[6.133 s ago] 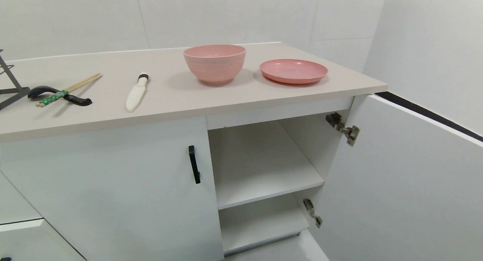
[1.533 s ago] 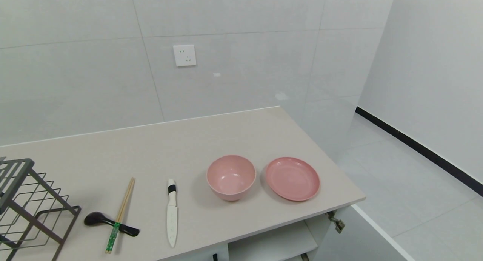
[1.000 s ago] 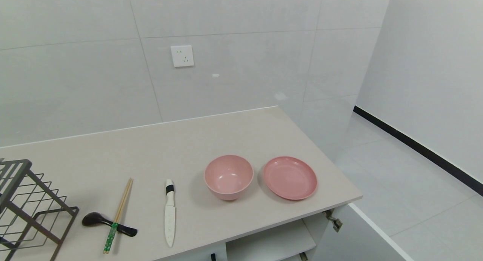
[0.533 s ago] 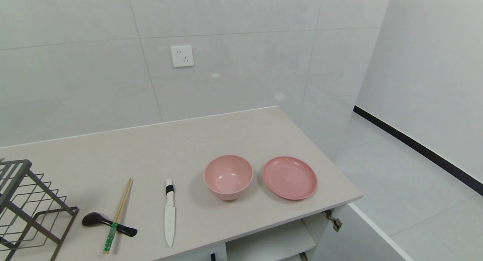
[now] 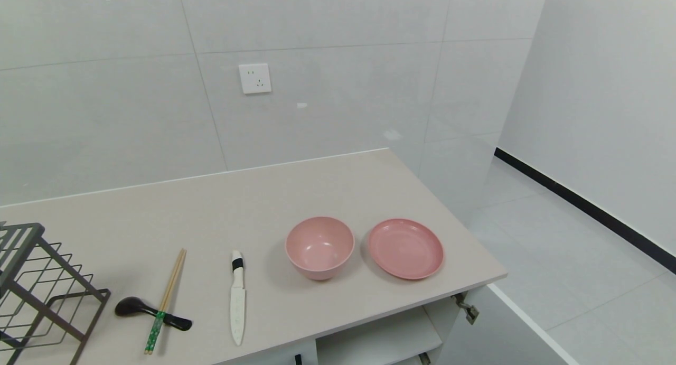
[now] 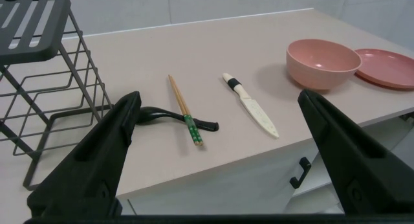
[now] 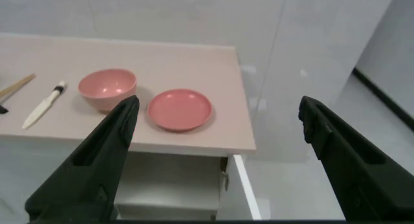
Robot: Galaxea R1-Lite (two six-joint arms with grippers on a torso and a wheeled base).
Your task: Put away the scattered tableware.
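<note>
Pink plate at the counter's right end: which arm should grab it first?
Right, probably. The round pink plate lies at the counter's right end. The open right gripper faces it, while the open left gripper faces the wooden chopsticks, with the pink bowl between.

Round pink plastic bowl & flat round pink plate: same plain pale pink. Cream-white knife, black band around handle. Light wooden chopsticks, green patterned ends. Glossy black spoon. Dark grey wire rack. Beige matte countertop; pale grey-white tiled wall, white socket plate.
</note>
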